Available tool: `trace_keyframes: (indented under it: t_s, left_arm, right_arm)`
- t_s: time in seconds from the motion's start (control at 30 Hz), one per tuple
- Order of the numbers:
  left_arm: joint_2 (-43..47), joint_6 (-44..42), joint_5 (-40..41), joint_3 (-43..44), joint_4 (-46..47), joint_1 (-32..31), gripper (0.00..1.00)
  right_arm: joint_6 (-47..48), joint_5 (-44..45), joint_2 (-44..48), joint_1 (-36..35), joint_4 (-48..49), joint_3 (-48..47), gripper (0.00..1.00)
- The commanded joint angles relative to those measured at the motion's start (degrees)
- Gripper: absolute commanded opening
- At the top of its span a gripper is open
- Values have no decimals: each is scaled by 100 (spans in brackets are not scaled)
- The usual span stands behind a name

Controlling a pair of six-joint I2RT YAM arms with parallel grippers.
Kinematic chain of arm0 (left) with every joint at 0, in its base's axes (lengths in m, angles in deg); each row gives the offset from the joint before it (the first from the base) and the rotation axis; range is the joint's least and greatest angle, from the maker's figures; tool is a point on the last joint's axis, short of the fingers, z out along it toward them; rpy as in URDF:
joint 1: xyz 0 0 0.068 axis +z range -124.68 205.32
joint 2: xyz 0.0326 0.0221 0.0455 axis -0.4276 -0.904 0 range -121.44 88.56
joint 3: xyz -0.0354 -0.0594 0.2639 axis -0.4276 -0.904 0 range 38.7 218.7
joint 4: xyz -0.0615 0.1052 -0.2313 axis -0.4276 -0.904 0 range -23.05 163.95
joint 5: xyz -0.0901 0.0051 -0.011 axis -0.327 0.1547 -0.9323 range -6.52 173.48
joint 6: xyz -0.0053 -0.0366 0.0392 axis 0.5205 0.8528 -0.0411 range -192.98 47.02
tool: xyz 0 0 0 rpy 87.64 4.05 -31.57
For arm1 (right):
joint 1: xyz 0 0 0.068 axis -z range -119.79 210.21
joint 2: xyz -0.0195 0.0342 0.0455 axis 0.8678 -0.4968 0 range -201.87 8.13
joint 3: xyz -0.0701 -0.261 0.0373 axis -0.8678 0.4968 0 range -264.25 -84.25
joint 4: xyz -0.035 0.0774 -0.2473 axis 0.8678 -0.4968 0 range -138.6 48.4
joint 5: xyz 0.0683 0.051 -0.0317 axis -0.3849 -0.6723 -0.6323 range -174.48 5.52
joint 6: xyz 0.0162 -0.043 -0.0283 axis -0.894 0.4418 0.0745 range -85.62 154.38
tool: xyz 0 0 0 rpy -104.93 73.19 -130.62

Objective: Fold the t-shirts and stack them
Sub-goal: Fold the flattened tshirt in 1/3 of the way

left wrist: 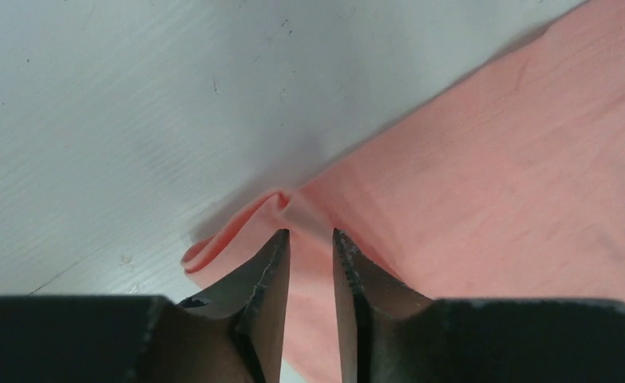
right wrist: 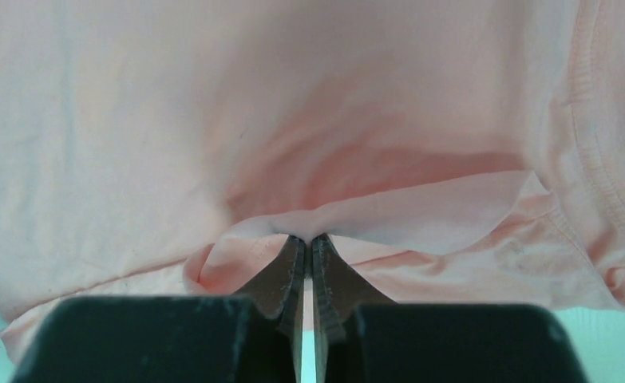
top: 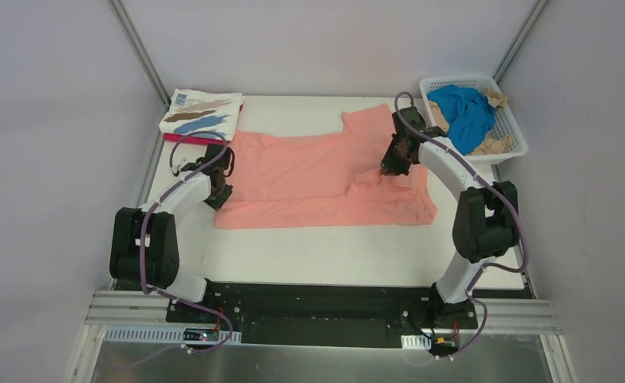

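From above, the white lattice basket (top: 512,128) at far right holds the bright blue tee (top: 464,112) and the tan tee (top: 492,146). The folded white tee (top: 201,116), far left, bears an unreadable blue patch. The salmon-pink tee (top: 309,179) lies spread between the arms.

Left wrist: the left gripper (left wrist: 310,233) has its jaws narrowly apart, with the tee's curled edge just ahead of the tips.

Right wrist: the right gripper (right wrist: 309,239) has its jaws closed, pinching a raised fold of the tee.
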Motion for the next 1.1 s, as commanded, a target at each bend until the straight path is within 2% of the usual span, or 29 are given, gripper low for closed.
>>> trace_keyframes:
  t_s: [0.0, 0.1, 0.2, 0.23, 0.3, 0.4, 0.47, 0.53, 0.6, 0.67, 0.9, 1.07]
  left_arm:
    - [-79, -170, 404, 318, -28, 69, 38]
    - [-14, -361, 406, 428, -27, 74, 75]
    - [160, -581, 359, 570, -45, 74, 94]
    - [231, -636, 333, 590, -50, 69, 98]
    - [429, -702, 253, 578, -46, 74, 99]
    - [695, -798, -1, 456, -41, 72, 99]
    - [808, -889, -300, 390, -37, 74, 99]
    - [841, -993, -691, 291, 12, 58, 99]
    - [814, -1111, -1077, 206, 121, 34, 99]
    - [762, -1215, -1381, 113, 258, -21, 99]
    - [535, -1337, -1841, -311, 692, -144, 99]
    - [209, -1349, -1757, -566, 822, -137, 99]
  right_arm:
    - [139, 132, -516, 102, 313, -381, 8]
    - [238, 261, -1043, 159, 417, -805, 21]
    - [324, 493, -1325, 200, 409, -1361, 54]
    - [341, 538, -1364, 204, 394, -1484, 61]
    - [319, 573, -1193, 202, 315, -1541, 74]
    - [276, 443, -562, 189, 553, -895, 98]
    - [193, 125, -44, 191, 758, -202, 99]
    - [69, -643, 381, 177, 1107, 523, 99]
    - [-68, -1409, 603, 108, 1478, 1115, 99]
    - [-140, -1672, 632, -48, 1673, 1412, 99]
    - [-234, -1355, -127, -346, 1952, 1061, 99]
    - [-60, -508, -746, -330, 2025, 398, 99]
